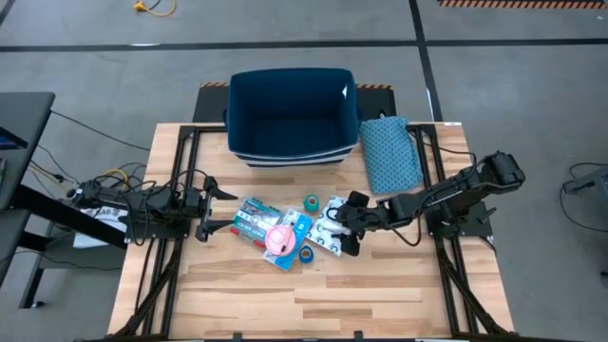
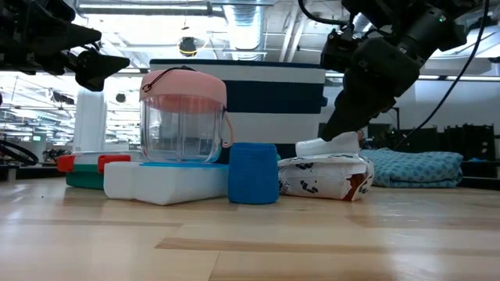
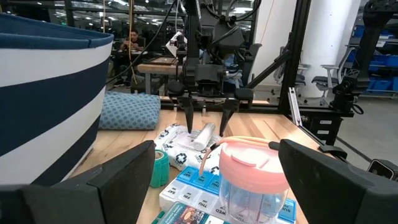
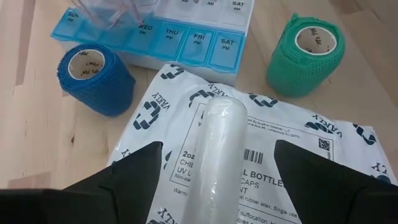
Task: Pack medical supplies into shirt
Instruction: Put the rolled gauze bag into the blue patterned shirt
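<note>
The white printed pouch (image 4: 249, 155) is shown lying flat on the wooden table (image 1: 313, 294), with a white wrapped roll (image 4: 219, 149) resting along its top. Just beside the pouch are set a teal tape roll (image 4: 306, 55) and a blue tape roll (image 4: 93, 76); a weekly pill organiser (image 4: 186, 31) lies beyond them, with a clear pink-lidded cup (image 2: 183, 117) upon it. The right gripper (image 1: 348, 226) is lowered over the pouch, its arm stretched low across the table, its fingers spread apart to either side of the roll and grasping nothing. The left gripper (image 1: 211, 207) is held level on the far side of the pouch, fingers likewise released. A navy bin (image 1: 291, 114) and a folded teal cloth (image 1: 391, 152) are placed behind the pouch.
</note>
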